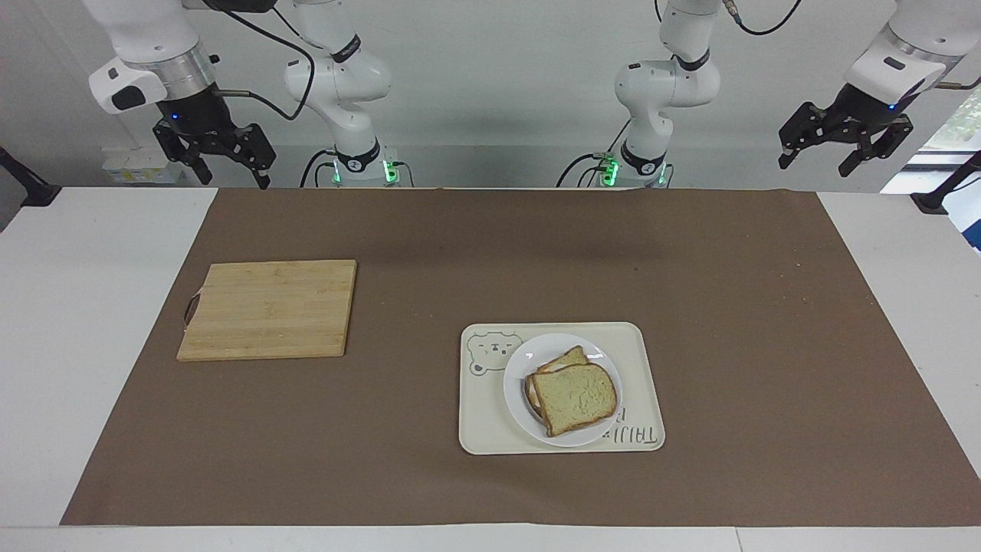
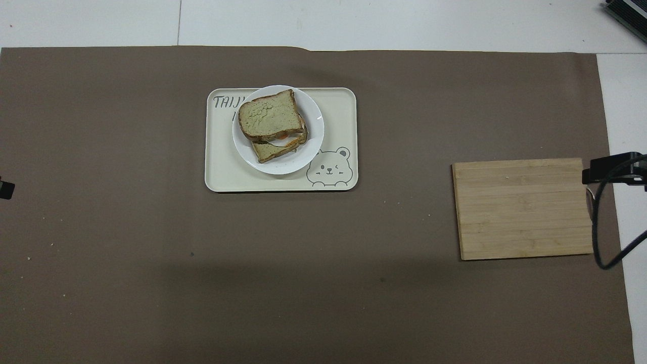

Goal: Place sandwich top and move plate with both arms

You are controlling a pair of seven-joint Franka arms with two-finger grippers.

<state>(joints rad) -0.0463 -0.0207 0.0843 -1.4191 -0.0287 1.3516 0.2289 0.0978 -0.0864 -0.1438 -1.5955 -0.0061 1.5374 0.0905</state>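
The right gripper (image 1: 228, 164) hung high over the right arm's end of the table (image 1: 69, 322), jaws spread wide and empty, above a wooden cutting board (image 1: 268, 309). Midway, the sandwich top (image 1: 575, 399) lay on the filling on the plate (image 1: 521, 383), which sat in the tray (image 1: 479, 429). The left gripper (image 1: 821, 152) hung over its own end, jaws wide, empty.

My left gripper (image 1: 835, 146) hangs high at my left end, fingers spread, empty. My right gripper (image 1: 226, 162) is raised at my right end, fingers apart, empty too.
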